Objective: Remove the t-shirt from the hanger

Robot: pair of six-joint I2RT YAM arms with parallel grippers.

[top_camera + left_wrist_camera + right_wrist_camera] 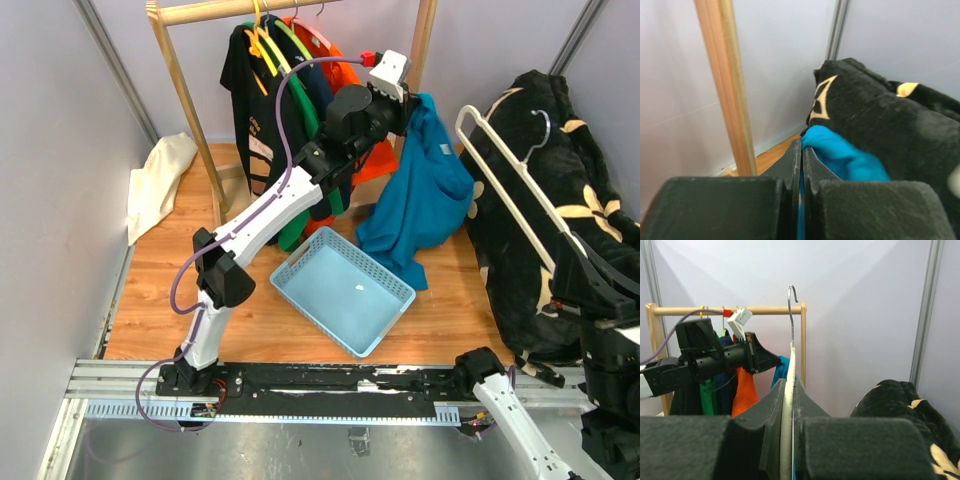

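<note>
The wooden counter (150,320) carries a rack (190,110). Beside it the blue t-shirt (425,190) hangs from the left fingers (790,162), which are pinched shut on its cloth. The right fingers (771,405) are clamped on the white hanger (791,365). Hold the hanger steady and draw the shirt clear of it. Only the top view shows the shirt's drape; it and the right wrist view both show that grip.

2 arms (262,218), 1 teal t-shirt (430,190), 1 white hanger (791,365), 1 lt-blue basket (298,255), 1 wooden rack (185,90) w/ approx 4 hung shirts (255,110), 1 black blanket (540,130), 1 cream cloth (155,185).
</note>
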